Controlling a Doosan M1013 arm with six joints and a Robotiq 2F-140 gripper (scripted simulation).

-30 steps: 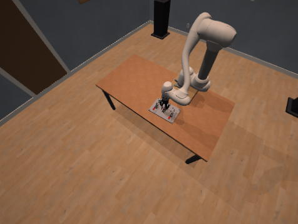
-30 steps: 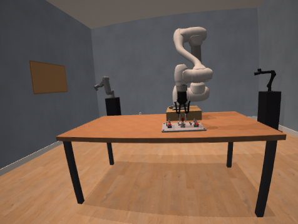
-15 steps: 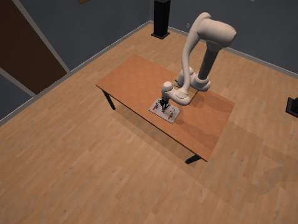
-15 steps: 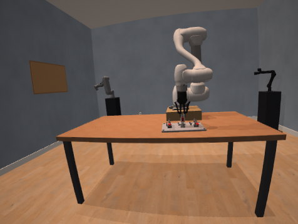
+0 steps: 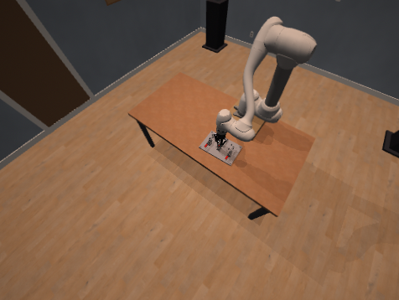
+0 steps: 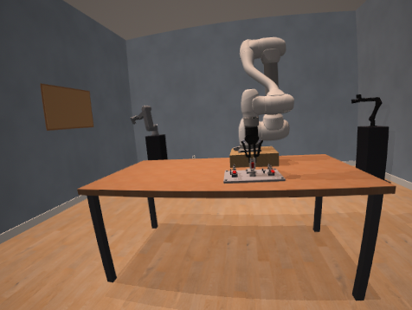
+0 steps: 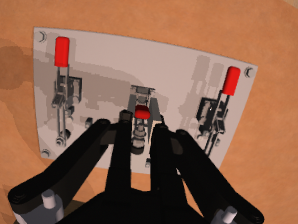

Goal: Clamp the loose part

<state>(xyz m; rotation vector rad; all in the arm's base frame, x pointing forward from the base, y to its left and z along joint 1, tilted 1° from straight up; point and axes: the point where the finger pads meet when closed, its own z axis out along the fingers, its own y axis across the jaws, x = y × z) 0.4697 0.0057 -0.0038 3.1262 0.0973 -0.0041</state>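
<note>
The grey fixture plate [image 7: 143,96] carries three toggle clamps with red handles. The left clamp's handle [image 7: 61,51] and the right clamp's handle [image 7: 230,80] point away along the plate. The middle clamp's handle [image 7: 141,113] stands upright and shows end-on. My gripper [image 7: 141,106] hangs straight over the middle clamp, its fingers drawn close together with the red handle tip showing in the narrow gap between the fingertips [image 6: 252,158]. It grips the middle clamp's red handle. The loose part is hidden by my fingers and the middle clamp. The plate [image 5: 220,147] lies near the table's front edge.
A wooden block [image 6: 254,155] under the arm's base stands just behind the plate. Black pedestals [image 6: 371,149] stand off the table, well away. The table edge [image 5: 201,163] runs close to the plate's front side.
</note>
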